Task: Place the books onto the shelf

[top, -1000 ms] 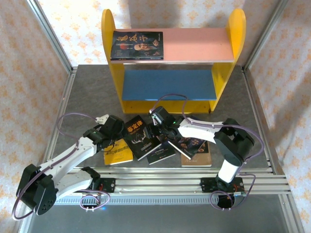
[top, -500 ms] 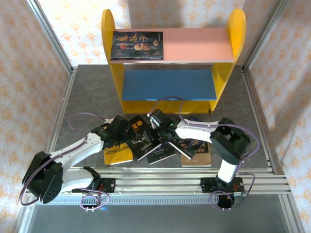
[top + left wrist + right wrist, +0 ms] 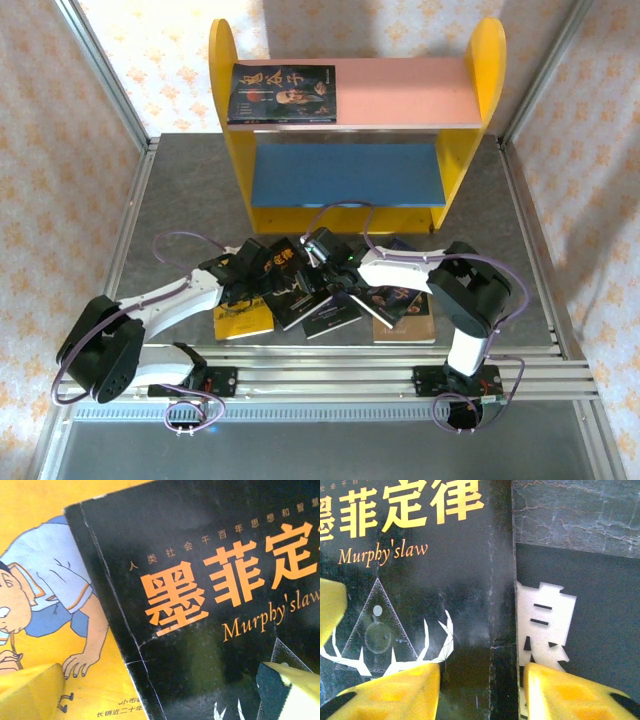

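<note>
The left fingers [image 3: 27, 692] gape empty over the black book [image 3: 200, 580] and yellow book [image 3: 40, 525]; the right fingers [image 3: 395, 690], half open, straddle the black book's edge.

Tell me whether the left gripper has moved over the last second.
Yes. The left gripper slid right, from the yellow book's left side to the left edge of the black Murphy's Law book.

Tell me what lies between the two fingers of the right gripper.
In the right wrist view, the right gripper straddles the seam where the black Murphy's law book meets a dark book with white lettering; both edges lie between its open fingers.
</note>
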Available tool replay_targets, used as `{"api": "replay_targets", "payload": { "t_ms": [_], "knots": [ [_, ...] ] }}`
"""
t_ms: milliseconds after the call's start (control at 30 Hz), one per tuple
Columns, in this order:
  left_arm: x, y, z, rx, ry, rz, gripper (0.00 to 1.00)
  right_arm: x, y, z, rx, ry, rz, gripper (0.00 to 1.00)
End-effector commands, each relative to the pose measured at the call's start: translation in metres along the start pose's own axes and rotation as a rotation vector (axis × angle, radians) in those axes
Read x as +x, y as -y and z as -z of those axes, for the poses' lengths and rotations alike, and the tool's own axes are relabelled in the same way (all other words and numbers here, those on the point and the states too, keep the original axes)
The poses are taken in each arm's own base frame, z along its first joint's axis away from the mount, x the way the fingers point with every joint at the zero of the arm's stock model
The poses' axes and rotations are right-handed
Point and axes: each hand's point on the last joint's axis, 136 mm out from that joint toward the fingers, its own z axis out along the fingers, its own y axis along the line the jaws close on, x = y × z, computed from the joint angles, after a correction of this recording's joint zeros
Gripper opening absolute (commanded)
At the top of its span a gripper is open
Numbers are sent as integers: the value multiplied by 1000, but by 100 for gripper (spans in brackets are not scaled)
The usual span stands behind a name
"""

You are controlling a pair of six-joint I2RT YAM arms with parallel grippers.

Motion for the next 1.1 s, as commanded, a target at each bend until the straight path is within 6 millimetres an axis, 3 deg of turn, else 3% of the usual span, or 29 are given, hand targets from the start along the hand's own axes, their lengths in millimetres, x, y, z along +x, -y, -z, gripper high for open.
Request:
{"api": "replay_targets", "payload": {
  "t_ms": [0,133,367,500,633,767,967,1067],
  "knots": [
    [-5,13,2,30,8,1,99,21,16,-15,62,-73,-4,40],
    [-6,17,1,38,3,-4,99,24,16,-16,59,-80,-4,24],
    [-7,31,-2,83,-10,-8,99,28,14,-17,45,-90,-7,16],
    [-9,52,1,181,-5,-14,99,28,6,-18,-2,-90,-23,15],
    [-14,78,16,329,25,-22,99,27,-4,-17,-61,-84,-38,14],
    [-19,91,33,433,61,-24,99,26,-8,-16,-87,-78,-43,14],
    [-31,97,66,526,145,-23,99,28,-11,-17,-106,-81,-49,14],
    [-34,90,72,510,173,-13,99,29,-12,-18,-117,-78,-58,14]
  ]
}}
